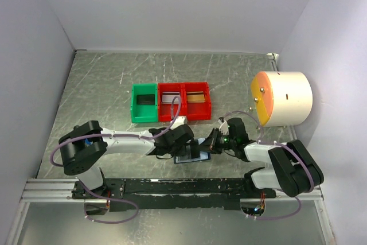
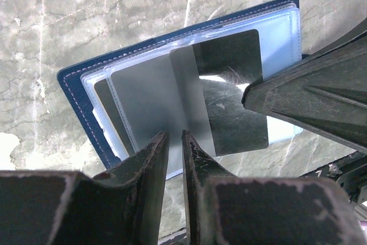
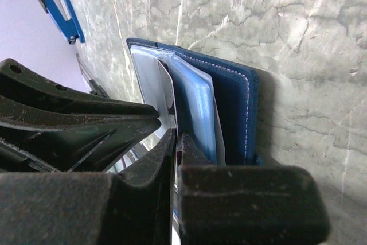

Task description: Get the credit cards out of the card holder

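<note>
The card holder lies open and flat on the desk, near the front edge and squarely between our two arms. The left tool meets it from the left and the right tool from the right.

In the left wrist view a silvery card sits partly out of a clear pocket. Its free edge points straight at the left tool, and its long axis runs from the pocket mouth toward that tool. The left tool's fingers are slightly apart and still closing, with no card edge seen between them, so we judge that it is not yet pinching the card. The gap is narrow and any contact is hard to see.

The right tool is pressed together. In its own view a thin clear sleeve of the card holder runs into the seam between its fingers, so we take it to be pinning the card holder in place.

The coming move turns on one line. The card lies nearer the left arm and must slide along its own length toward that arm, directly away from the right tool. A pull off that axis would likely jam the card in the pocket or drag the card holder along. The row of bins stands further back on the desk, well apart.
</note>
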